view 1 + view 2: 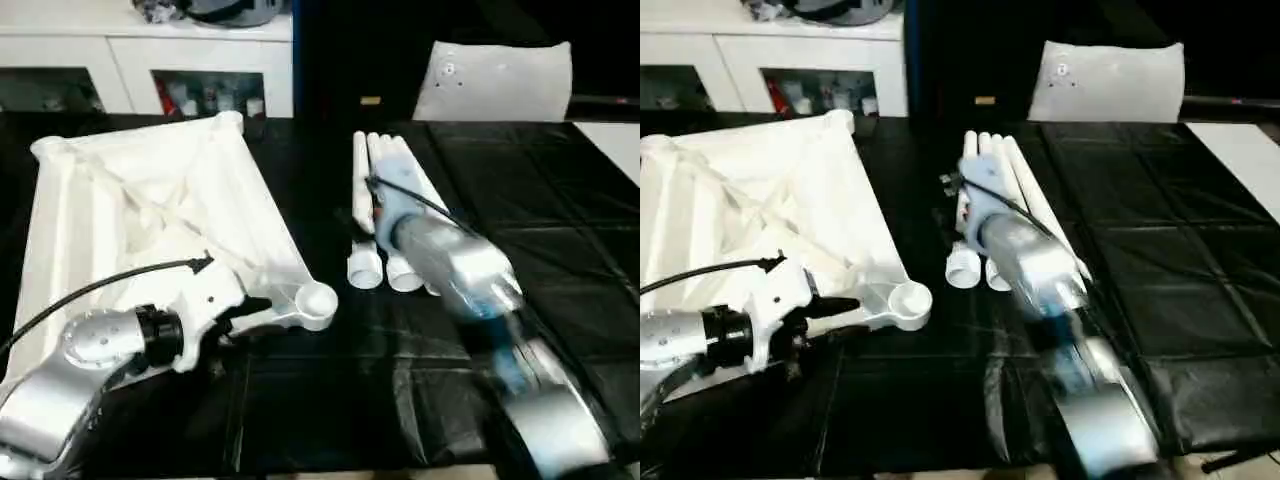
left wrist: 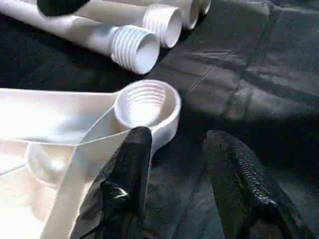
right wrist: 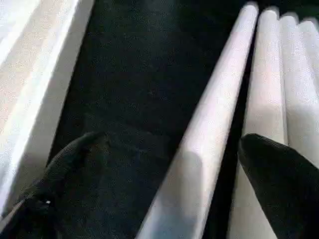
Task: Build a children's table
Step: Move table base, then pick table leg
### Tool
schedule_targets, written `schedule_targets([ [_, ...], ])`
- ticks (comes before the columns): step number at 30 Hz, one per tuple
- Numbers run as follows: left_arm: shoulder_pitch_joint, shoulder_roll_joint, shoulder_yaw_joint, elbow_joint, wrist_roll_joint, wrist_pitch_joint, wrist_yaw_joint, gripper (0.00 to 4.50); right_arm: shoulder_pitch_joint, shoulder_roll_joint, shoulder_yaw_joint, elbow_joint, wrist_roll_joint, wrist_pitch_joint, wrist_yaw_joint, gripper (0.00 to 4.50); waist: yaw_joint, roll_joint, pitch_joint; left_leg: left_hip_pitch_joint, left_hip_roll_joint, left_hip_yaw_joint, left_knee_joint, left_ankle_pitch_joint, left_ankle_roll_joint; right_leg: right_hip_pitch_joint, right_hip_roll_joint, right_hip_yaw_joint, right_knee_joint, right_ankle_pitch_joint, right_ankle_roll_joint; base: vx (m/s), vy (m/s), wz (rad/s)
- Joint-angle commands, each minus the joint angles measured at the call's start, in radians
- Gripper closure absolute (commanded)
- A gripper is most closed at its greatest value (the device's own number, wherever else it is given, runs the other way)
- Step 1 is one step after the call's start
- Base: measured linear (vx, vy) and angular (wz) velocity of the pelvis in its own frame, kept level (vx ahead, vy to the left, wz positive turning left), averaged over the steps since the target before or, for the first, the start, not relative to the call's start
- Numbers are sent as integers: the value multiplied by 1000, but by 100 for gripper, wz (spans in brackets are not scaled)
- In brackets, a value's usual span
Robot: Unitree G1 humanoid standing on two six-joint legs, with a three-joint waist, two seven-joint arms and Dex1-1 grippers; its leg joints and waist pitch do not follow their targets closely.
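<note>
I see the white table top point(image 1: 150, 210) lying upside down on the left half of the black-covered bench point(image 1: 560, 250), ribbed underside up, so its round corner sockets face upward, ready, I judge, to take legs. The four white legs point(image 1: 385, 200) lie side by side near the middle of the bench, their threaded ends pointing toward the near edge, just beside the top but not touching it.

My left gripper point(image 2: 174, 164) sits at the top's near right corner, right by the corner socket point(image 2: 147, 107). Its fingers are partly apart; one finger point(image 2: 127, 174) rests against the rim beside the socket, the other is over bare bench, and nothing is clamped.

My right gripper point(image 3: 169, 164) hangs over the legs with its fingers spread wide, straddling the leftmost leg point(image 3: 209, 124) without closing on it. I judge I am lining up to pick that leg.
</note>
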Motion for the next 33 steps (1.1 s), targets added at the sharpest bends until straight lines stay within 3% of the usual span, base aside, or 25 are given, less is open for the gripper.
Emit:
schedule_targets([
  [1, -6, -5, 0, -23, -7, 26, 22, 257, -28, 6, -30, 115, -6, -44, -25, 0, 1, 12, -62, 20, 51, -9, -67, -59, -52, 35, -64, 36, -48, 93, -227, 0, 0, 0],
  [3, -7, -9, 4, -28, -8, 41, 32, 257, -51, 14, -42, 182, -4, -79, -33, 0, 4, 11, -61, 17, 51, -8, -68, -77, -52, 37, -63, 36, -49, 86, -219, 0, 0, 0],
  [5, -8, -8, 5, -31, 5, 52, 44, 257, -73, 26, -58, 262, 1, -110, -43, 0, 5, 19, -64, 18, 53, -10, -67, -83, -56, 35, -65, 34, -46, 89, -220, 0, 0, 0],
  [6, -8, -7, 5, -33, 7, 56, 46, 257, -78, 28, -61, 278, 0, -116, -44, 0, 4, 14, -63, 15, 52, -10, -66, -81, -55, 38, -63, 34, -46, 98, -221, 0, 0, 0],
  [7, -9, -9, 8, -34, 7, 62, 52, 257, -86, 33, -66, 305, 1, -121, -40, 0, 6, 20, -64, 15, 52, -11, -66, -80, -55, 38, -64, 34, -45, 104, -221, 0, 0, 0],
  [8, -11, -8, 9, -38, 6, 73, 60, 257, -107, 42, -85, 365, 3, -148, -42, 0, 2, 13, -64, 15, 52, -9, -65, -92, -52, 38, -63, 33, -45, 97, -226, 0, 0, 0],
  [10, -13, -6, 7, -39, 5, 78, 63, 257, -121, 47, -94, 404, 7, -162, -39, 0, 3, 18, -61, 16, 53, -9, -66, -121, -53, 32, -64, 34, -48, 54, -230, 0, 0, 0],
  [14, -22, -1, 3, -38, 7, 88, 73, 255, -152, 60, -129, 499, 24, -196, -29, 17, 4, 17, -59, 17, 54, -9, -68, -163, -61, 29, -65, 34, -51, -4, -229, 0, 0, 0],
  [21, -32, 1, -7, -37, 11, 98, 79, 254, -181, 63, -194, 579, 63, -164, 10, 81, 3, 18, -61, 16, 55, -10, -68, -162, -58, 29, -65, 32, -49, 1, -229, 0, 0, 0],
  [27, -35, 3, -17, -36, 14, 99, 81, 254, -189, 53, -212, 616, 64, -145, 31, 136, 4, 20, -62, 16, 55, -9, -66, -145, -50, 29, -65, 31, -48, 21, -239, 0, 0, 0],
  [30, -36, 2, -21, -36, 16, 100, 82, 254, -192, 47, -221, 625, 62, -155, 36, 161, 3, 15, -61, 16, 55, -9, -66, -153, -49, 30, -65, 31, -49, 11, -242, 0, 0, 0],
  [32, -38, -1, -24, -34, 16, 99, 84, 254, -196, 46, -225, 633, 55, -163, 47, 171, 3, 20, -61, 18, 56, -9, -67, -172, -55, 27, -64, 31, -51, -13, -240, 0, 0, 0],
  [33, -39, -2, -26, -33, 17, 98, 85, 254, -196, 45, -224, 635, 51, -166, 51, 198, 2, 19, -61, 17, 56, -9, -67, -174, -56, 27, -64, 31, -51, -14, -240, 0, 0, 0],
])
